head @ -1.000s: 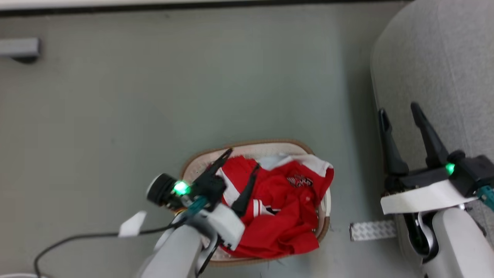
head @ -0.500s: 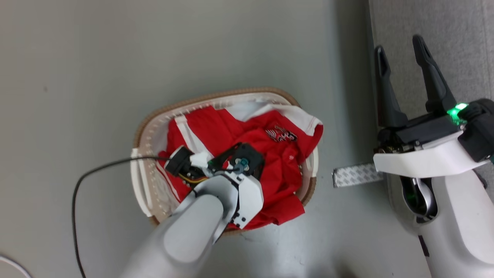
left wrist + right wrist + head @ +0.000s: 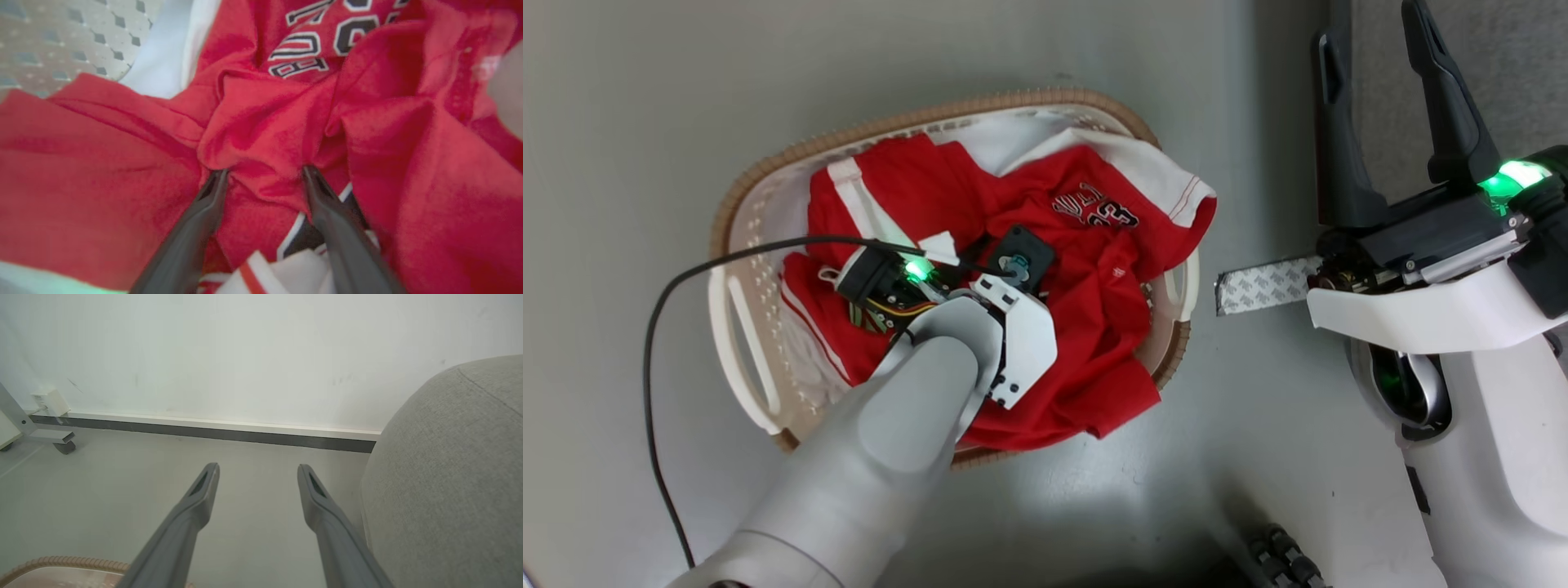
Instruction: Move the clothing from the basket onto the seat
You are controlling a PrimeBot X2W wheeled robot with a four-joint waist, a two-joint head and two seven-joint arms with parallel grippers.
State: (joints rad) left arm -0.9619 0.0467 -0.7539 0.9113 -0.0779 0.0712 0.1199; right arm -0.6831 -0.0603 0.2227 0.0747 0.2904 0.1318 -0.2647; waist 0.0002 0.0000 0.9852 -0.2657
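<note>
Down in the middle of the oval cream-white plastic laundry basket with perforated sides and a brown woven-look rim (image 3: 764, 220), the left gripper (image 3: 265, 171) stands with its two long dark fingers spread wide. Their tips are sunk into a bunched fold of the clothing, a red sports jersey with white stripes and sleeve trim (image 3: 261, 122). A ridge of red cloth rises between the fingers, but they have not closed on it, so nothing is held. Just beyond the tips lies the dark-outlined number 23 print (image 3: 318, 53), and a plain pale white-blue cloth (image 3: 159, 69) shows under the jersey toward the basket's far wall.

Seen from the head, the jersey is heaped inside the basket. One white-trimmed sleeve hangs over the right rim and a red hem laps the near rim. A black cable (image 3: 654, 327) runs from the left wrist over the basket's left edge.

Further right, the right gripper (image 3: 258, 467) hangs open and empty above the grey floor (image 3: 102, 490), beside the rounded edge of the seat, a large grey fabric-upholstered sofa (image 3: 449, 477).

The step in hand looks like the grasp itself, and no clothing has reached the seat. The next move calls for pinching that ridge firmly, then lifting high enough for the trailing cloth to clear the rim. The carry then goes rightward to the sofa, leaving the pale cloth behind.
</note>
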